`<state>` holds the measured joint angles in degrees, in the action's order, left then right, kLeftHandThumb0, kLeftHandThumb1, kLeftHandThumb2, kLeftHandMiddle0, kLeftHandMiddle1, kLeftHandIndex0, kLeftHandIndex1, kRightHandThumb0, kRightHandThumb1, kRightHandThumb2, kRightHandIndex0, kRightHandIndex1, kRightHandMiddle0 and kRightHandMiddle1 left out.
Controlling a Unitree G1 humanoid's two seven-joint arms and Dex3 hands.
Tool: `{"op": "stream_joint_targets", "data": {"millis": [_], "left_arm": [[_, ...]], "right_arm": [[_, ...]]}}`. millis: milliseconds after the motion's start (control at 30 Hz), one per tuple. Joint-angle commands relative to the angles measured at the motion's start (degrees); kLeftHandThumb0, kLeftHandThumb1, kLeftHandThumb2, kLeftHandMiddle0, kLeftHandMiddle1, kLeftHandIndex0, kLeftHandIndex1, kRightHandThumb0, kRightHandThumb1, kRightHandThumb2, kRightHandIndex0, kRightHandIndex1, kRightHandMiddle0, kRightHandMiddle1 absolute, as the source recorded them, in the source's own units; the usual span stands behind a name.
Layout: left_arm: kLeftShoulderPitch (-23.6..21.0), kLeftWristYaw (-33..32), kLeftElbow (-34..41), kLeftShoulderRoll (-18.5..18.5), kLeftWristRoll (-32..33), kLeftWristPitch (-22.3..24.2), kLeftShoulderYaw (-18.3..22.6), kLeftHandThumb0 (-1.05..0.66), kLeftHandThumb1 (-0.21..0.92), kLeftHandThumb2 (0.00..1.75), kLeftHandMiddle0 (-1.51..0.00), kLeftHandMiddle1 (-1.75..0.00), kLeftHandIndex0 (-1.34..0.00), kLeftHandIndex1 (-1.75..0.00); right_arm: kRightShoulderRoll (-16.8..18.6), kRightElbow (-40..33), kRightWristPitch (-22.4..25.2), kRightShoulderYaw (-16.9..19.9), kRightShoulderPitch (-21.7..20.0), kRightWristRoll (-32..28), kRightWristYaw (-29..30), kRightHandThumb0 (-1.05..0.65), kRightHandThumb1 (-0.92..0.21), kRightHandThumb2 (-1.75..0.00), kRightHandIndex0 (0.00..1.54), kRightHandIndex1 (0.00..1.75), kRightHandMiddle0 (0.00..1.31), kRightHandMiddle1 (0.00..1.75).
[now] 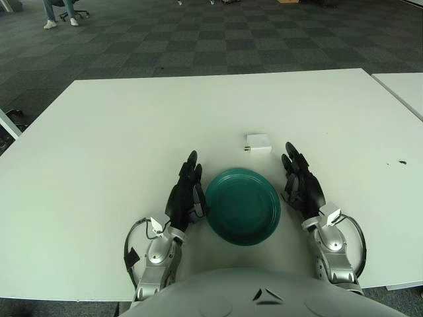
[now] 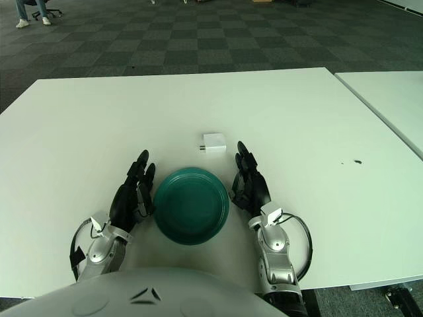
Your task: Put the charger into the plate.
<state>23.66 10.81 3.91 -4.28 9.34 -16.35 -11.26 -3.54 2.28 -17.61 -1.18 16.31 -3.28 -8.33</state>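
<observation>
Left eye view: a white rectangular table (image 1: pixel 99 145) seen from above, dark checkered carpet beyond it.
Charger: a small white boxy plug-in charger (image 1: pixel 258 142) lies flat on the table, just beyond the plate's far rim and a little toward the robot's right, not touching it.
Plate: a round dark-green plate (image 1: pixel 242 205) sits near the table's near edge, between the two hands.
Left robot hand (image 1: pixel 185 195): hovers above the table just beside the plate's left rim, fingers stretched forward and relaxed, holding nothing.
Right robot hand (image 1: pixel 302 184): hovers above the table just beside the plate's right rim, fingers extended, holding nothing; its fingertips are near the charger but apart from it.
</observation>
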Motion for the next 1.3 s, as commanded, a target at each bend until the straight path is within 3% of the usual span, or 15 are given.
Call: {"op": "stream_joint_targets", "data": {"millis": [0,100,167,300,367,433,600,833,933,1100,1267], "left_arm": [[-0.4,0.55,-0.71,-0.22,0.8,0.37,-0.03,-1.05,0.92,1.15,0.0,0.0,0.0,0.0],[-0.54,1.38,-1.17,-0.07,1.27,-0.15,-0.15,-1.05,0.92,1.14,0.0,0.0,0.0,0.0],[-0.63,1.6,-1.32,-0.01,1.36,-0.27,-0.18,-1.05,0.92,1.13,0.0,0.0,0.0,0.0],[-0.78,1.97,-1.49,-0.2,1.56,-0.41,-0.28,-1.05,0.92,1.15,0.0,0.0,0.0,0.0],[-0.38,0.53,-0.96,-1.55,1.1,-0.39,-0.65,-1.05,0.92,1.17,0.0,0.0,0.0,0.0],[0.03,-0.93,-0.43,-2.58,0.21,-0.22,-0.98,-1.05,0.92,1.19,0.0,0.0,0.0,0.0],[0.62,-3.05,0.87,-3.5,-0.52,1.65,-0.98,-1.05,0.92,1.23,0.0,0.0,0.0,0.0],[0.91,-4.94,1.51,-3.64,-0.32,2.32,-1.23,-1.05,0.92,1.2,-0.01,-0.01,-0.06,-0.03],[1.08,-5.41,1.79,-3.59,-0.32,2.35,-1.58,-1.05,0.92,1.18,-0.03,-0.01,-0.08,-0.05],[0.49,-6.11,-0.22,-1.84,-5.28,-2.53,-2.41,-1.05,0.92,1.17,-0.01,0.0,-0.06,-0.05],[-0.75,-5.7,-3.16,-0.81,-8.33,-7.19,-2.63,-1.05,0.92,1.13,0.0,0.0,-0.01,-0.02]], "right_arm": [[-2.16,1.68,3.91,2.41,-1.73,0.22,0.64,-1.03,-0.92,-1.01,0.02,0.0,0.01,0.04],[-4.66,1.23,6.72,4.27,-8.64,4.01,3.65,-1.0,-0.92,-0.97,0.05,0.01,0.04,0.11],[-5.12,0.96,7.54,4.49,-10.26,5.65,4.7,-0.98,-0.92,-0.92,0.08,0.01,0.02,0.29],[-6.26,-1.67,10.53,3.7,-13.94,12.37,8.77,-0.95,-0.92,-0.83,0.13,0.01,0.0,0.46],[-10.07,-4.86,15.75,1.36,-18.54,24.13,11.58,-0.94,-0.92,-0.75,0.16,0.02,0.0,0.54],[-12.39,-6.22,19.13,-0.36,-21.27,31.75,13.13,-0.93,-0.92,-0.67,0.2,0.02,0.0,0.61],[-13.85,-6.04,24.48,-3.09,-26.83,38.29,11.75,-0.92,-0.92,-0.51,0.25,0.02,0.0,0.72],[-15.72,-2.57,29.72,-9.23,-37.55,43.89,4.24,-0.9,-0.92,-0.41,0.25,0.01,0.0,0.74],[-16.59,-2.16,30.33,-11.25,-39.47,45.37,2.0,-0.89,-0.92,-0.38,0.24,0.0,0.0,0.7],[-19.12,2.12,28.95,-16.72,-44.55,50.0,-1.55,-0.9,-0.92,-0.34,0.21,0.0,0.0,0.65],[-20.11,6.62,26.71,-19.51,-48.84,51.67,-2.93,-0.91,-0.92,-0.34,0.19,0.0,0.0,0.55]]}}
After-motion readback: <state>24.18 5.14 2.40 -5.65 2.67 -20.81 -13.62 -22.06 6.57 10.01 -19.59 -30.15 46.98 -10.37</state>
